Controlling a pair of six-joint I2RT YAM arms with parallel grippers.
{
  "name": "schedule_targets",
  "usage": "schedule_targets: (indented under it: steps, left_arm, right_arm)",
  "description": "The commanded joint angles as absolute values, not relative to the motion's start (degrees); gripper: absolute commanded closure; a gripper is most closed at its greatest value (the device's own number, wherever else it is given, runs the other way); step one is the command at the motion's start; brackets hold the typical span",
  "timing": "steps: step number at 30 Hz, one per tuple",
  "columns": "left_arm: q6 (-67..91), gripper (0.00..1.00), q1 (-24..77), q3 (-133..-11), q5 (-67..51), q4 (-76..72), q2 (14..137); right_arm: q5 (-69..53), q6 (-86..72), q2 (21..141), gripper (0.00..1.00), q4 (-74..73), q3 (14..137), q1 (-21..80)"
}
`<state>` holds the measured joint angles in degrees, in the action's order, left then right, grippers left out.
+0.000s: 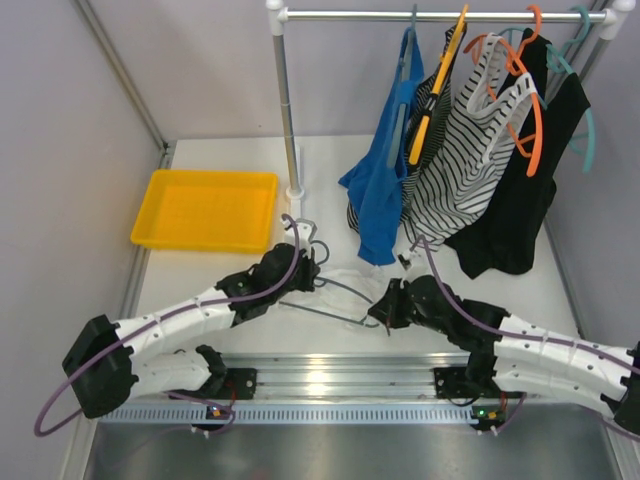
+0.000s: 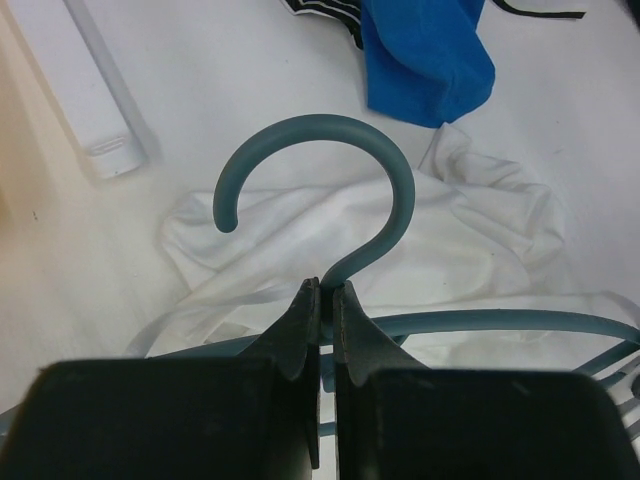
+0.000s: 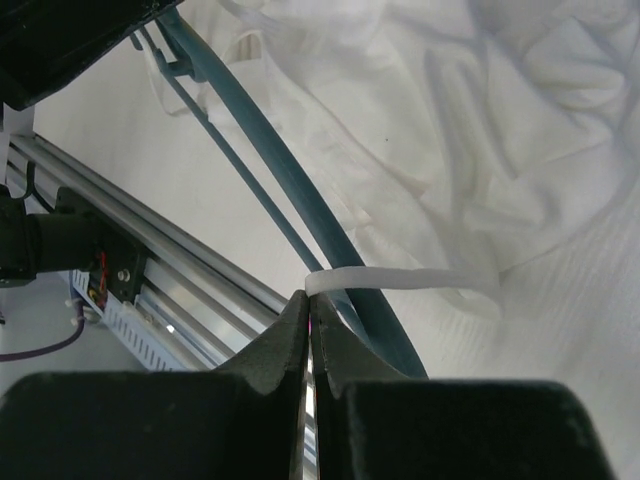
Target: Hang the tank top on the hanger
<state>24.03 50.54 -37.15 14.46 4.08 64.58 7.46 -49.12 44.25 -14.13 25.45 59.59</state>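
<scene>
The grey-blue hanger [image 1: 333, 286] lies low over the table between the two arms. My left gripper [image 1: 308, 268] is shut on its neck, just below the hook [image 2: 330, 150]; in the left wrist view the gripper [image 2: 326, 292] has its jaws pressed on the stem. The white tank top [image 1: 352, 276] lies crumpled on the table under and behind the hanger, and it also shows in the left wrist view [image 2: 470, 230]. My right gripper [image 1: 383, 312] is shut on a narrow strap [image 3: 400, 280] of the tank top, which crosses over a hanger arm [image 3: 270, 150] at the gripper [image 3: 310, 300].
A yellow tray [image 1: 205, 208] stands at the back left. The rack pole [image 1: 285, 100] rises behind the left gripper. A blue top [image 1: 385, 180], a striped top [image 1: 460, 170] and a black garment [image 1: 520, 200] hang at the back right. An aluminium rail [image 1: 340, 375] runs along the near edge.
</scene>
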Motion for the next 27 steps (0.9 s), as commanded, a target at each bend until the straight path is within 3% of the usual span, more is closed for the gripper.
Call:
schedule_targets:
  steps: [1, 23, 27]
  left_arm:
    - [22.94, 1.00, 51.76, -38.50, 15.29, -1.84, 64.34]
    - [20.57, 1.00, 55.11, -41.22, 19.16, 2.81, 60.21]
    - [19.78, 1.00, 55.20, -42.45, 19.95, 4.65, 58.37]
  right_arm:
    - [8.26, -46.85, 46.49, 1.00, -10.99, 30.14, 60.21]
    - [7.21, -39.64, 60.20, 1.00, -7.38, 40.96, 59.06]
    - [6.86, -39.11, 60.30, 0.89, -8.35, 42.36, 59.15]
